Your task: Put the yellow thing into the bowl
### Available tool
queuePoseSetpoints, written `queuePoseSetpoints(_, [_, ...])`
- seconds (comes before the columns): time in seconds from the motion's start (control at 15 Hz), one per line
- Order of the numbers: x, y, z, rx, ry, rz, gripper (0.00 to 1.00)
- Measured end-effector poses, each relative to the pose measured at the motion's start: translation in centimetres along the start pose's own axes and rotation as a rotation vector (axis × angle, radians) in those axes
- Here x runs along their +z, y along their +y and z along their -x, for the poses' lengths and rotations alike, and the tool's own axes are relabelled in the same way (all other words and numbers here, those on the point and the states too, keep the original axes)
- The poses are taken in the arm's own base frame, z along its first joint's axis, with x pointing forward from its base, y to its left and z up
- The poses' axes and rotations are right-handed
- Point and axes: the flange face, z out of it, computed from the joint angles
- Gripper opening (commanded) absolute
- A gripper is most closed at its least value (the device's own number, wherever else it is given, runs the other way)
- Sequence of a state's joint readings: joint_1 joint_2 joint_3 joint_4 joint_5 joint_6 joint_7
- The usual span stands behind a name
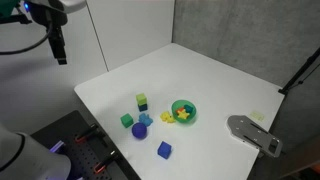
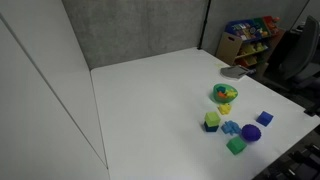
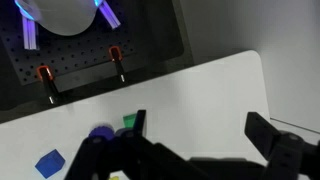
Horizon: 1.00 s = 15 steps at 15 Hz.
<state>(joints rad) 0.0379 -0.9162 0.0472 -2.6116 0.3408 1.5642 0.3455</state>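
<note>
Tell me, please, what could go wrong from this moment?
1. A yellow piece already lies in the green bowl. A careless descent of the open pincer, which is raised far from the toys, might tip the bowl.
2. The stacked yellow-green cube and the blue ball stand near the bowl and could be knocked.

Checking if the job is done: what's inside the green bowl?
A small yellow piece lies inside the green bowl, seen in both exterior views. The bowl's bottom beneath it is hidden.
</note>
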Motion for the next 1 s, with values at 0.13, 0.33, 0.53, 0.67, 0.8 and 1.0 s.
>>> queuePoseSetpoints(0.13, [0.0, 0.0, 0.0, 0.000, 0.000, 0.000, 1.00])
queuePoseSetpoints(0.33, [0.0, 0.0, 0.0, 0.000, 0.000, 0.000, 1.00])
queuePoseSetpoints(0.53, [0.0, 0.0, -0.2, 0.011, 0.009, 0.007, 1.00])
queuePoseSetpoints(0.67, [0.0, -0.1, -1.0, 0.028, 0.038, 0.014, 1.00])
queuePoseSetpoints(0.8, [-0.1, -0.4, -2.6, 0.047, 0.086, 0.018, 1.00])
queuePoseSetpoints(1.0, [0.6, -0.8, -6.1, 0.073, 0.156, 0.040, 1.00])
